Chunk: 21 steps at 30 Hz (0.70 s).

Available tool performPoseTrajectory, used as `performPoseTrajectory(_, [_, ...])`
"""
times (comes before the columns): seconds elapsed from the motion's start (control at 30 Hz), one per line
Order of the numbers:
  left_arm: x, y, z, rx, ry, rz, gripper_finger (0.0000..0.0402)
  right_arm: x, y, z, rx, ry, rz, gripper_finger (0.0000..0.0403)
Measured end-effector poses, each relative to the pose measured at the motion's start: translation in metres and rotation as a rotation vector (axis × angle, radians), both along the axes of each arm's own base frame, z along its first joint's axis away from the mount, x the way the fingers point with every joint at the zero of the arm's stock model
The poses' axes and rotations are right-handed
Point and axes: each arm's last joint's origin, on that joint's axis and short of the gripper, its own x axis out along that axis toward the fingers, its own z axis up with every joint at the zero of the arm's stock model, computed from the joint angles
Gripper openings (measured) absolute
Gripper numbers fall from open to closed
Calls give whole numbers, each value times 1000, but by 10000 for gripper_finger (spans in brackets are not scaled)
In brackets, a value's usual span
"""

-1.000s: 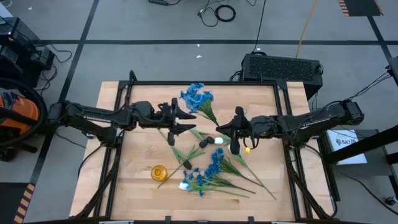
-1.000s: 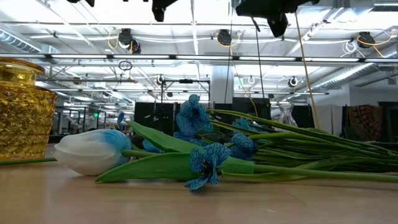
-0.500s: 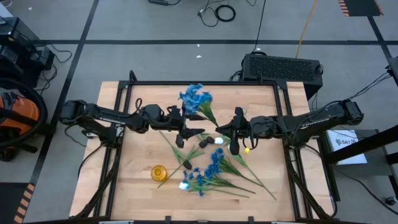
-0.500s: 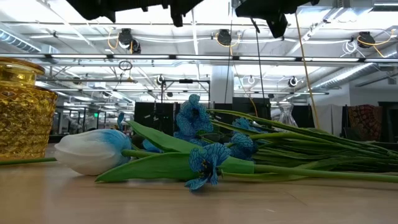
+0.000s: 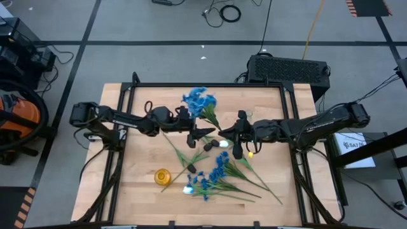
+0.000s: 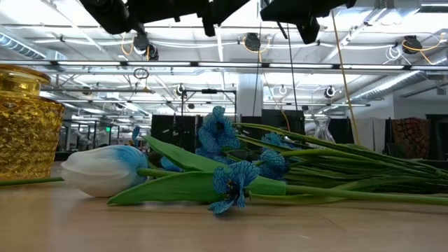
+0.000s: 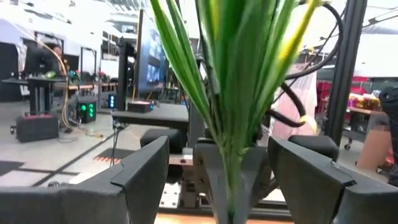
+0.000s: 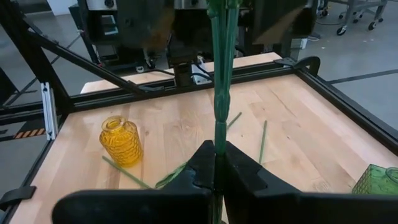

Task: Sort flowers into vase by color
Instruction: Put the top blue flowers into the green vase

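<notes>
We hold a green stem (image 8: 219, 93) pinched tight in our right hand (image 8: 214, 163) above the worktop (image 5: 143, 159); our left hand (image 7: 217, 168), fingers wide, straddles it. Next, likely a handover.

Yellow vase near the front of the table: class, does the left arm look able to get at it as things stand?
Probably yes. The yellow vase stands alone on bare wood, only thin stems beside it. The left gripper hangs open by a blue flower's stem, farther back.

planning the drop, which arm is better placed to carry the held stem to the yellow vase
Probably left. The left gripper is open astride the stem's leaves and nearer the vase. The right gripper is shut on the stem, farther off, and would only need to let go.
</notes>
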Motion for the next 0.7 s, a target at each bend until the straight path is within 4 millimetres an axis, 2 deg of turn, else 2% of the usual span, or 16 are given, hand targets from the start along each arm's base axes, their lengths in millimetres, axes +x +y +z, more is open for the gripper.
performPoseTrajectory(0.13, [4,1,4,10,-17,1,273,1,0,-2,-5,7,1,6])
performPoseTrajectory(0.23, [5,3,5,11,-18,5,254,3,0,-3,-6,13,1,6])
performPoseTrajectory(0.57, [5,10,4,26,-6,-54,137,3,0,-3,-5,11,-4,7])
performPoseTrajectory(0.7, [5,13,3,31,4,-72,86,3,0,-3,9,10,-9,23])
